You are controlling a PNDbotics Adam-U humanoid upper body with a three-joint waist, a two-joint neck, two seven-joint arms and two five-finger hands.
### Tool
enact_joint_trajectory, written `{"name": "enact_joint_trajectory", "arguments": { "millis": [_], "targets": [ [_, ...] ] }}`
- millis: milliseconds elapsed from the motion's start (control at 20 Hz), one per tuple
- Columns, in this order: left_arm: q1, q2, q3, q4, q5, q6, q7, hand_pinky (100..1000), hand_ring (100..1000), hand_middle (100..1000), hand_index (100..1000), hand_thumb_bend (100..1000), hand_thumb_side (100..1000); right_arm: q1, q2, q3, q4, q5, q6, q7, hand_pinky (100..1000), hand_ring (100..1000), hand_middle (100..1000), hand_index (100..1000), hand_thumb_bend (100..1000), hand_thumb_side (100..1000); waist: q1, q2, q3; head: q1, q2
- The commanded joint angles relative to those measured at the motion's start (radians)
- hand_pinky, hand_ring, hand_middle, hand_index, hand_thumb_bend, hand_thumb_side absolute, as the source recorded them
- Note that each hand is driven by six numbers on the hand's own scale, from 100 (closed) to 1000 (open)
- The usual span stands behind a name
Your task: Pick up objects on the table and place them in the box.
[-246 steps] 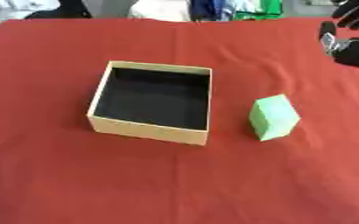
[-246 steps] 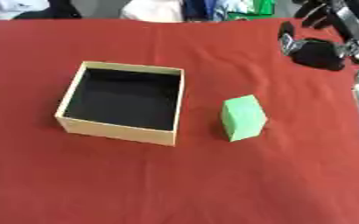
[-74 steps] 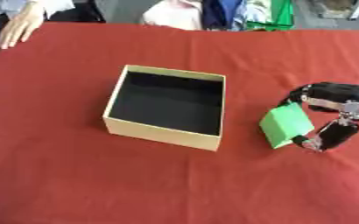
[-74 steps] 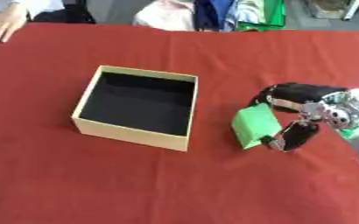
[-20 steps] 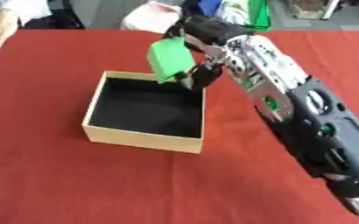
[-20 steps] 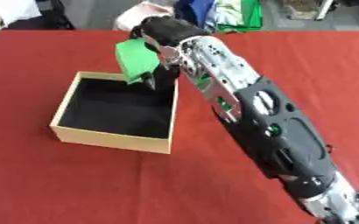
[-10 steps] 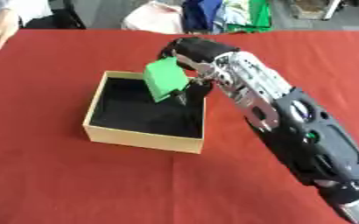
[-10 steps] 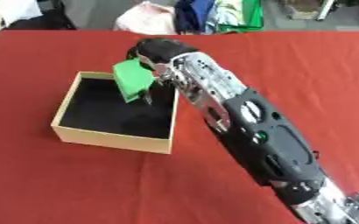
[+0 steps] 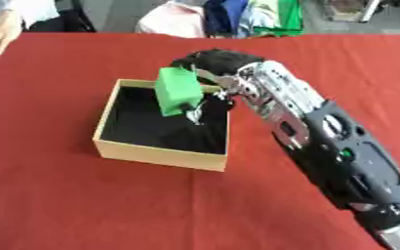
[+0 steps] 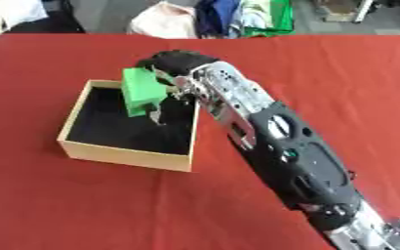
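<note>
Just left of the right hand (image 9: 210, 73) and under it sits the tan box (image 9: 162, 154) with its black lining, holding nothing that can be seen. The green block (image 9: 179, 91) hangs over the box's far right part, pinched between the hand's curled fingers and thumb. Compared with half a second ago the block has come lower and further in over the opening, so the carry looks nearly done, and what remains is likely the release. To the right, the arm stretches back across the red tablecloth (image 9: 67, 205). The left hand shows in neither view.
</note>
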Motion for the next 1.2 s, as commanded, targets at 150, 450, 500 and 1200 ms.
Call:
{"name": "enact_joint_trajectory", "arguments": {
  "millis": [150,450,500,1200],
  "targets": [
    [-0.008,0.006,0.001,-0.021,0.004,-0.001,-0.005,654,629,712,783,100,527,-0.014,-0.007,-0.021,-0.033,0.027,-0.009,0.019,981,941,847,1000,145,427,0.004,-0.016,0.0,0.004,-0.013],
    [-0.007,0.006,0.001,-0.021,0.003,-0.002,-0.009,654,630,713,783,100,526,-0.013,-0.009,-0.026,-0.043,0.023,-0.019,0.05,989,946,869,1000,204,325,0.004,-0.017,-0.001,0.004,-0.013],
    [-0.007,0.006,0.001,-0.021,0.003,-0.002,-0.01,654,630,713,783,100,526,-0.012,-0.009,-0.027,-0.045,0.022,-0.021,0.055,990,946,873,1000,196,137,0.004,-0.017,-0.001,0.004,-0.013],
    [-0.006,0.006,0.002,-0.021,0.001,-0.004,-0.018,655,630,713,783,100,524,-0.004,-0.026,-0.056,-0.1,-0.053,-0.003,0.05,964,922,863,1000,100,100,0.006,-0.017,-0.005,0.007,-0.018]
  ]
}}
